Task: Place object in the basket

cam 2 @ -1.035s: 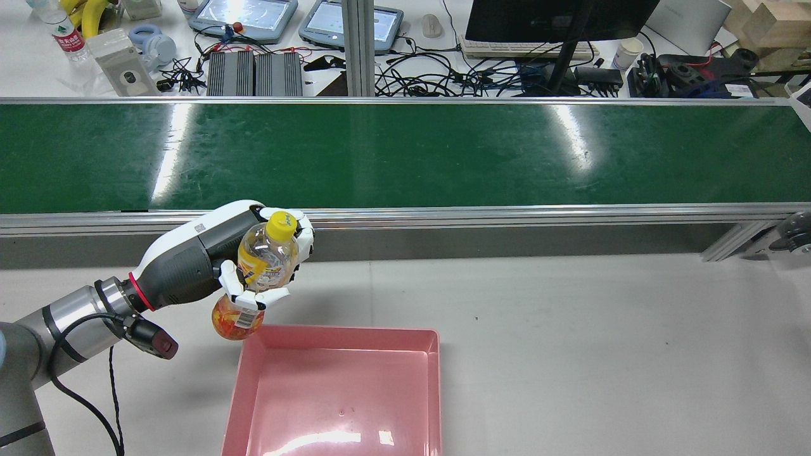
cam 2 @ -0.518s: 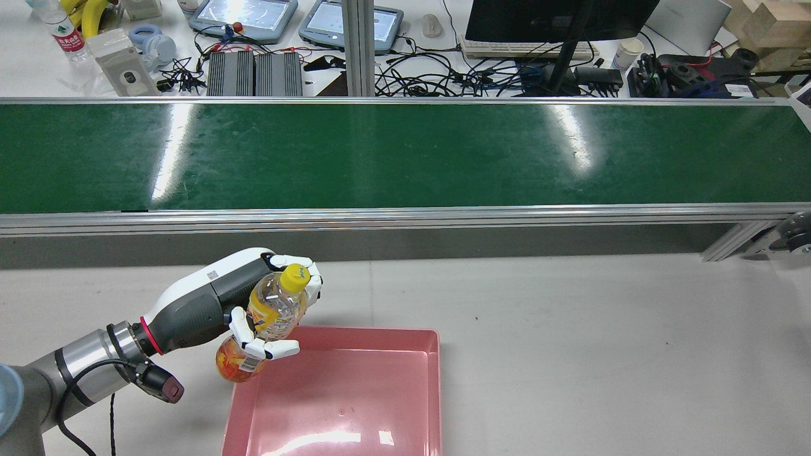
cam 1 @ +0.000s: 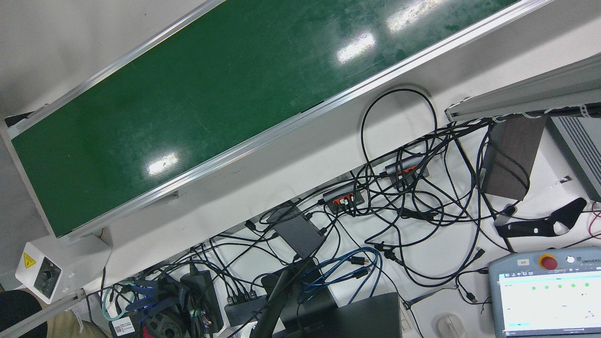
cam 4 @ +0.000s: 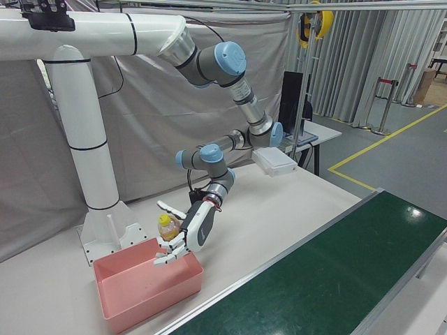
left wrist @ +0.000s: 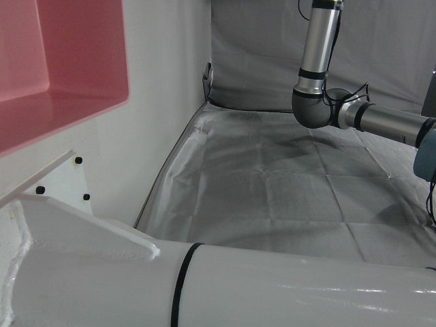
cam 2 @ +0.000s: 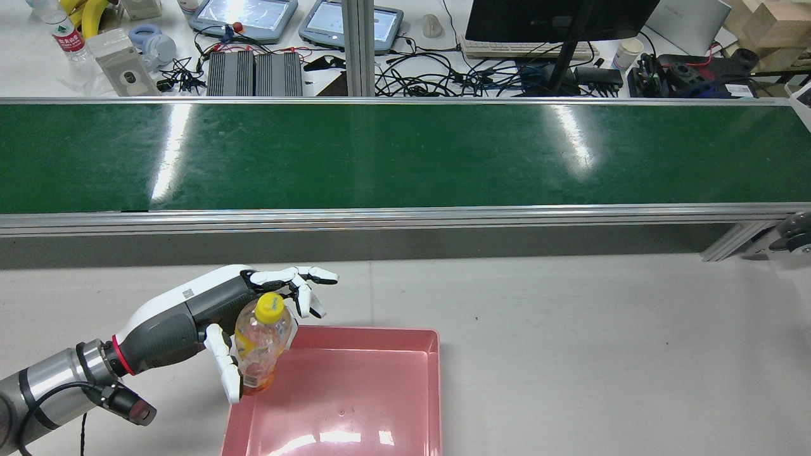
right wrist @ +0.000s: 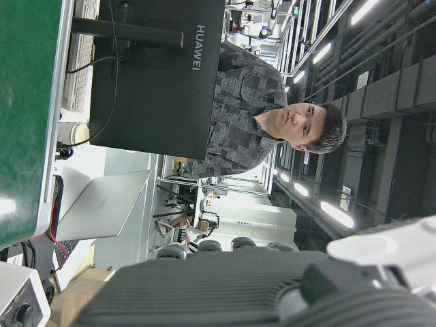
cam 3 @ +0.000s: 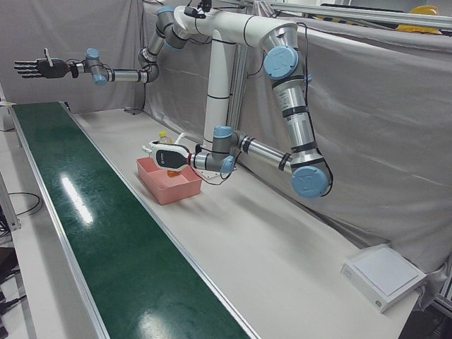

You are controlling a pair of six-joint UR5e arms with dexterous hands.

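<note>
My left hand (cam 2: pixel 253 316) shows glossy white plastic shells over matt grey panels, with a red ring and a brushed metal wrist cuff. The bottle (cam 2: pixel 261 345) beside my fingers is clear, shiny plastic with a smooth yellow cap and a printed paper or film label. The basket (cam 2: pixel 355 392) is smooth pink plastic, glossy enough to mirror the lamps. The conveyor belt (cam 2: pixel 405 158) is green, sheened and faintly scuffed, framed in aluminium rail. The tabletop (cam 2: pixel 602 354) is matt grey-white. Creased grey cloth (left wrist: pixel 293 184) hangs behind.
</note>
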